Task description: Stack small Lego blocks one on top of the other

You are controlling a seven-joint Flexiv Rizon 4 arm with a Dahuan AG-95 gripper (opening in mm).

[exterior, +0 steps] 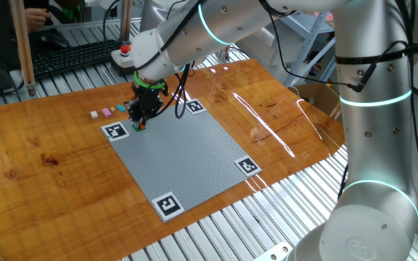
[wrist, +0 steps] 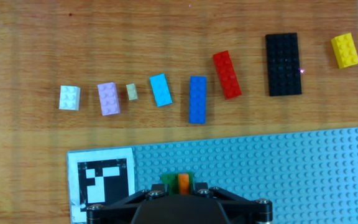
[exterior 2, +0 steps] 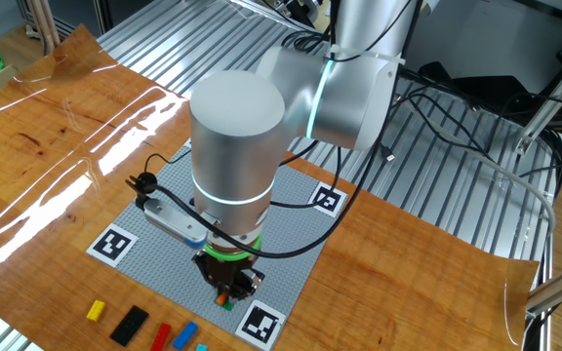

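Note:
In the hand view my gripper (wrist: 180, 186) is shut on a small orange brick (wrist: 183, 181). A green brick (wrist: 169, 180) lies right under it, on the corner of the grey baseplate (wrist: 291, 168). The fixed views show the gripper (exterior: 138, 120) (exterior 2: 229, 292) low over that corner, its fingertips hiding most of the two bricks. Loose Lego blocks lie in a row on the wood beyond the plate: white (wrist: 69, 98), pink (wrist: 109, 98), tan (wrist: 132, 92), light blue (wrist: 161, 89), blue (wrist: 197, 99), red (wrist: 227, 74), black (wrist: 283, 64) and yellow (wrist: 345, 50).
A black-and-white marker (wrist: 101, 180) sits on the plate corner beside the gripper, with others at the remaining corners (exterior: 247, 165). A red push button (exterior: 125, 51) stands behind the arm. The metal table frame and cables ring the wooden top.

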